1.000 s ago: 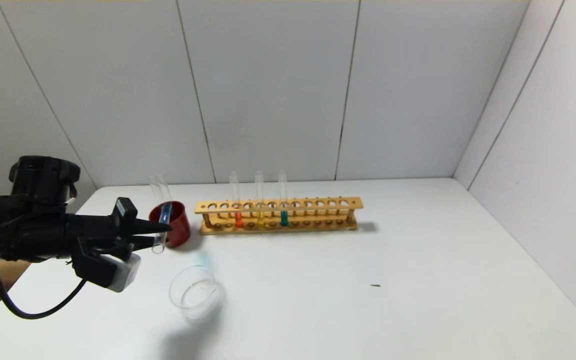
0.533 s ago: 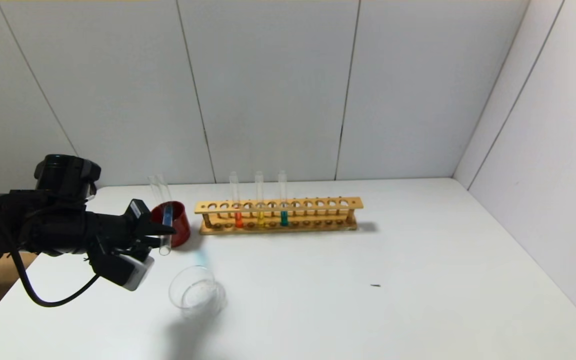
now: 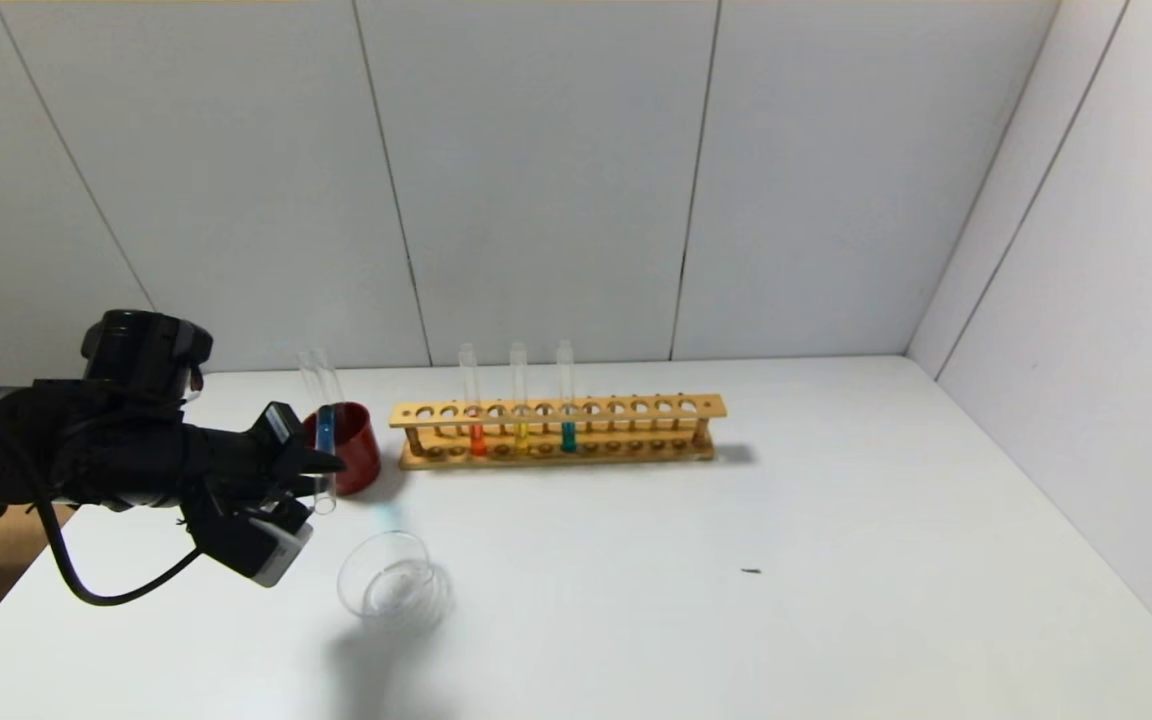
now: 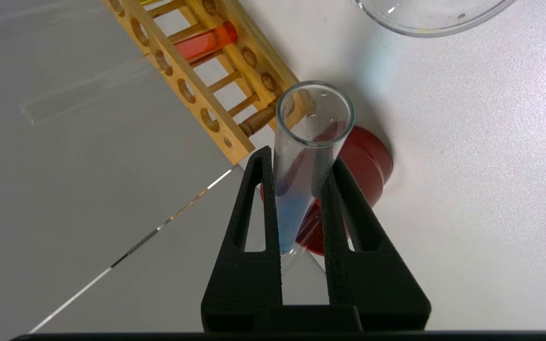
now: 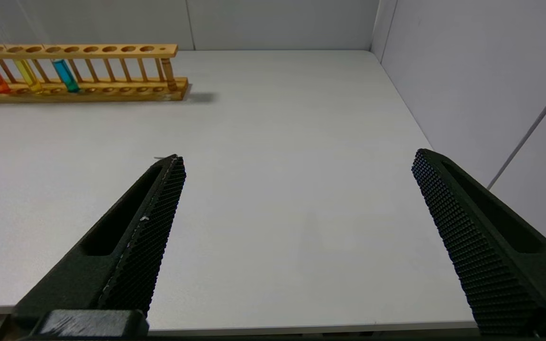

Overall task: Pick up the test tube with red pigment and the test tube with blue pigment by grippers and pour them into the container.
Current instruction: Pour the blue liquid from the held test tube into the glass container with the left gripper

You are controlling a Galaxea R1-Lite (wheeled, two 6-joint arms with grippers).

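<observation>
- While clamped tight on the test tube with blue pigment [image 3: 324, 458], left gripper [image 3: 329, 472] at middle left of the head view, just in front of the dark red cup [image 3: 356, 450]; fingers [image 4: 254, 199] pinching the glass from both sides.
- Tube near upright in the head view, open mouth [image 4: 314, 112] at the lower end, blue pigment [image 4: 292, 218] up by the closed end between the fingers; none seen running out yet.
- Container [image 3: 392, 585] below and right of the gripper in the head view, apart from the tube mouth, and apparently with nothing coloured in it.
- Step in hand, as judged: carry the mouth over the container, then pour.
- Bring the mouth above the middle of the dish before any further tilt; stay low over the rim to avoid splashes on the white table [image 3: 736, 520].
- Hold the grip firm but no harder, thin glass being slippery and likely to crack.
- Steer wide of the cup and the wooden rack [image 3: 556, 430].
- Test tube with red pigment [image 3: 477, 425] standing in the rack at centre frame, not yet taken.
- Right gripper [image 5: 296, 189] parked over bare table, fingers spread wide, holding nothing.
</observation>
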